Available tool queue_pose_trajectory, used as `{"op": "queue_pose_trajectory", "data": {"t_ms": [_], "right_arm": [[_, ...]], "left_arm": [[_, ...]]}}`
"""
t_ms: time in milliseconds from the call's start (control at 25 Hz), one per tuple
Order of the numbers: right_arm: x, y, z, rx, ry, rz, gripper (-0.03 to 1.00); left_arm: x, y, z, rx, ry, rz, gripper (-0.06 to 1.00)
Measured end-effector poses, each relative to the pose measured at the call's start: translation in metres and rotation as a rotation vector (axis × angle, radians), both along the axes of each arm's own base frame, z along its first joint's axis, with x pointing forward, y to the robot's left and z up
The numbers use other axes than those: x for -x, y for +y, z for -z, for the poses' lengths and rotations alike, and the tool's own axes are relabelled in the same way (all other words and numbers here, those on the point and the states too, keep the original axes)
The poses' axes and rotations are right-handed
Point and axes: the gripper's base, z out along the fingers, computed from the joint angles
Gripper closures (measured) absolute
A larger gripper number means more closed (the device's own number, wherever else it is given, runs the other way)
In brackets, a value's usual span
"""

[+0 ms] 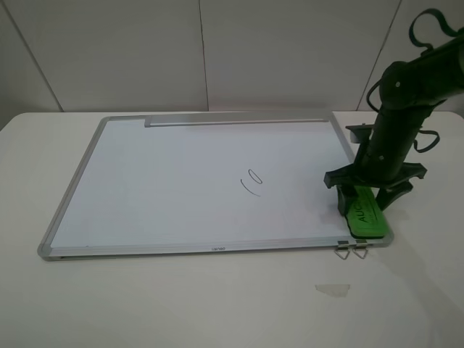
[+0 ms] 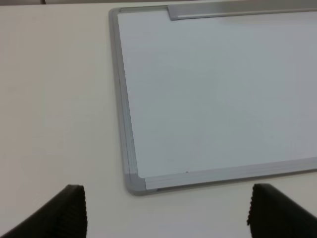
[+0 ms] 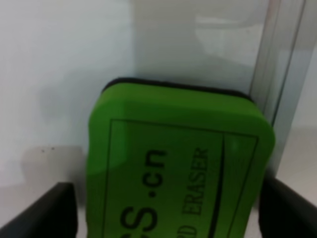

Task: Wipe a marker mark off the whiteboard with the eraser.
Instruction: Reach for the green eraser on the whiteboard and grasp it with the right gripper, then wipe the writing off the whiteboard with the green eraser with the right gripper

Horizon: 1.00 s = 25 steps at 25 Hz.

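Eraser (image 1: 365, 216), bright green, lies at the 4 o'clock corner of the whiteboard (image 1: 167, 181), partly over its metal frame. The right gripper (image 1: 366, 203) straddles it with jaws spread, one finger on each side; a slight gap shows beside one finger. The marker mark (image 1: 251, 183) sits just off the board's centre towards 4 o'clock, at about 9 o'clock from the eraser and well apart from it. The left gripper (image 2: 166, 215) hangs released over the table (image 1: 217, 304) beside the board's 7 o'clock corner.
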Motion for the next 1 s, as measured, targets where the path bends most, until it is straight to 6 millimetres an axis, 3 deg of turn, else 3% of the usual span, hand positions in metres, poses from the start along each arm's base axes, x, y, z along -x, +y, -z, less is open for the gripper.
{"op": "queue_pose_trajectory", "data": {"t_ms": [40,640,880,1000], "right_arm": [[0.0,0.0,0.0,-0.003,0.0,0.003,0.37],[0.0,0.001,-0.003,-0.009,0.007,0.0,0.37],[-0.015,0.005,-0.047,-0.02,0.004,-0.009,0.37],[-0.024,0.018,-0.064,-0.038,-0.023,-0.032,0.37]], "left_arm": [[0.0,0.0,0.0,0.0,0.0,0.0,0.26],[0.0,0.0,0.0,0.0,0.0,0.0,0.26],[0.0,0.0,0.0,0.0,0.0,0.0,0.26],[0.0,0.0,0.0,0.0,0.0,0.0,0.26]]}}
